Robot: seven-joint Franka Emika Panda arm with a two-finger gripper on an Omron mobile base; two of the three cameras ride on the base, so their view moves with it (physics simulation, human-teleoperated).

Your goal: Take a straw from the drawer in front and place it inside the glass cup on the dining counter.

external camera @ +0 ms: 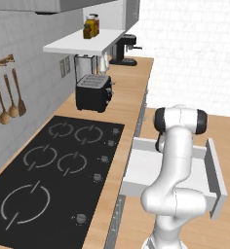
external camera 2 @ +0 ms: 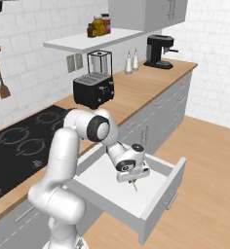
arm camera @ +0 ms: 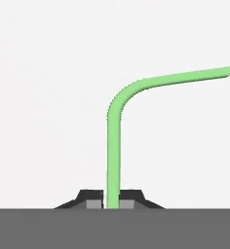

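The wooden bench (external camera: 131, 92) runs along the tiled wall, with grey cabinets (external camera 2: 161, 109) below it. Set into it is a black cooktop (external camera: 53, 170) with 5 ring burners and a row of knobs. A white shelf (external camera: 83, 43) hangs above the far part, carrying jars (external camera: 91, 25).

The drawer (external camera 2: 158, 194) stands pulled out from the cabinet front, its white floor bare around the arm. In the left base view the white arm (external camera: 178, 160) blocks much of the drawer's inside.

On the bench stand a black toaster (external camera: 93, 92), a blender (external camera 2: 99, 63) behind it, a black coffee machine (external camera 2: 158, 51) at the far end and 2 small shakers (external camera 2: 132, 61) between them. Wooden spoons (external camera: 9, 99) hang on the wall left of the cooktop.

The gripper (external camera 2: 134, 178) reaches down into the drawer, pointing at its floor. In the hand view its 2 fingertips (arm camera: 92, 200) sit narrow, pressed on either side of the straw (arm camera: 118, 126), holding it at one end. The straw runs straight out from the fingers, then bends sharply to one side. In the right base view a short green piece of it shows just under the gripper, over the drawer floor.
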